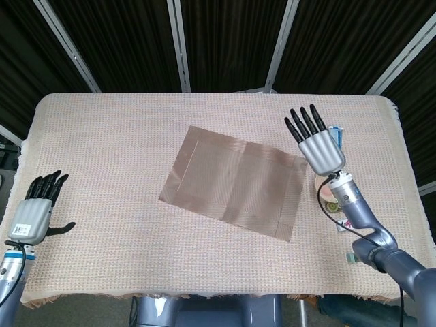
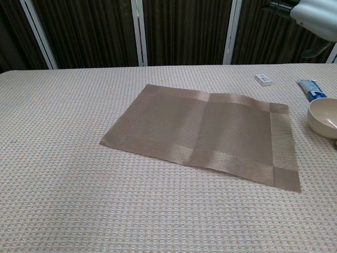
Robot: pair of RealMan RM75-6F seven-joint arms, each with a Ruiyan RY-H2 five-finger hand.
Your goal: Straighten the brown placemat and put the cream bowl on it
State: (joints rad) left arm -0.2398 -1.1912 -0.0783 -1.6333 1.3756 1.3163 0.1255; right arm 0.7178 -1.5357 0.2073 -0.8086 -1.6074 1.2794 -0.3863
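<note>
The brown placemat (image 1: 237, 182) (image 2: 208, 133) lies flat on the tablecloth near the middle, turned slightly clockwise from the table's edges. The cream bowl (image 2: 324, 117) stands to its right; in the head view it is mostly hidden behind my right hand and wrist, with only a sliver (image 1: 332, 193) showing. My right hand (image 1: 315, 141) (image 2: 310, 11) is raised above the mat's right edge with fingers spread and straight, holding nothing. My left hand (image 1: 35, 210) rests open near the table's front left corner, far from the mat.
A blue-and-white tube (image 2: 313, 89) (image 1: 335, 131) lies behind the bowl, and a small white packet (image 2: 264, 79) sits further back. Small items (image 1: 345, 223) lie by the right wrist. The woven tablecloth (image 1: 109, 136) covers the whole table.
</note>
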